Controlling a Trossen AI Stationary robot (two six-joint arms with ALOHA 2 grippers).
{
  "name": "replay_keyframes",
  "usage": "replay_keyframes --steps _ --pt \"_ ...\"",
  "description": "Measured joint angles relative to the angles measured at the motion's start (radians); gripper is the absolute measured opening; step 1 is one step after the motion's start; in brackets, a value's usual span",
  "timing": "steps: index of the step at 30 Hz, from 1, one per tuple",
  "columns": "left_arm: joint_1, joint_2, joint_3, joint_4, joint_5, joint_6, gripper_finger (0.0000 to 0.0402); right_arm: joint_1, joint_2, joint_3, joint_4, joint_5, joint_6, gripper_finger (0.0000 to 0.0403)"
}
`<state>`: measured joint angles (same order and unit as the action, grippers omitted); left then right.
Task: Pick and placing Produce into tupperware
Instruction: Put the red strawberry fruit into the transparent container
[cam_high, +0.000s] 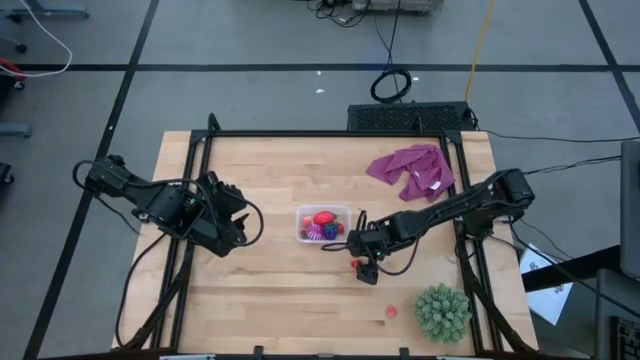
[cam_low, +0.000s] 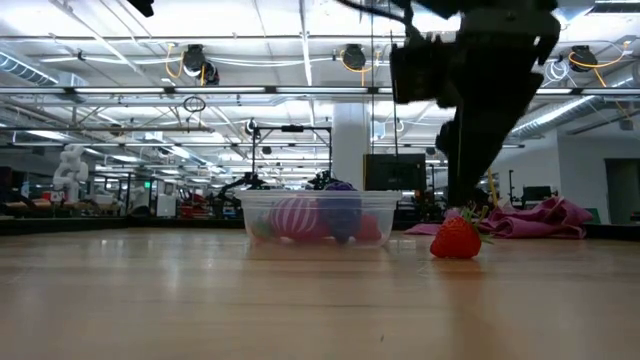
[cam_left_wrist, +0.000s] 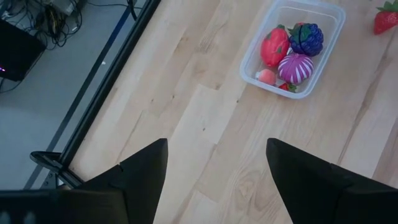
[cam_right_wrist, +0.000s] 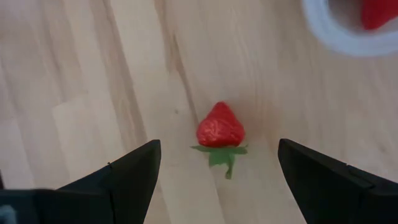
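- Wooden counter (cam_high: 270, 290) fills the foreground; a hall with ceiling lights lies behind.
- Nearest, a small red piece (cam_high: 391, 311) lies by the green ball (cam_high: 443, 311).
- Right end effector (cam_high: 367, 262) hangs open over a strawberry (cam_right_wrist: 220, 127), beside the box (cam_high: 322, 224), which already holds produce.
- Closing off-centre could squirt the strawberry aside.
- Left end effector (cam_high: 236, 222) waits open, well apart.
- From above, the arm partly hides the strawberry.
- Farthest, a cloth (cam_high: 412, 170).

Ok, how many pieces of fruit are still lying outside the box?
2: a strawberry beside the box, under the open right gripper, and a small red piece near the green spiky ball. None seem hidden.
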<state>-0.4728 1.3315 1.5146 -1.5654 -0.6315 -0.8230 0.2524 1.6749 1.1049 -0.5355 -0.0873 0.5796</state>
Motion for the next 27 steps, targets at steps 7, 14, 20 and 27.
replay_keyframes --steps 7,14,20,27 --pt "0.0 0.0 0.0 0.0 0.0 0.002 0.0274 -0.017 0.032 0.0 0.001 -0.022 0.003 0.0317" --pt "0.0 0.0 0.0 0.006 0.0 0.002 0.0274 -0.02 0.096 0.0 0.027 -0.022 -0.017 0.0317" --pt "0.0 0.0 0.0 0.007 0.0 0.003 0.0273 -0.035 0.136 0.001 0.046 -0.03 -0.025 0.0317" --pt "0.0 0.0 0.0 0.007 0.0 0.003 0.0273 -0.043 0.137 0.002 0.05 -0.037 -0.041 0.0317"
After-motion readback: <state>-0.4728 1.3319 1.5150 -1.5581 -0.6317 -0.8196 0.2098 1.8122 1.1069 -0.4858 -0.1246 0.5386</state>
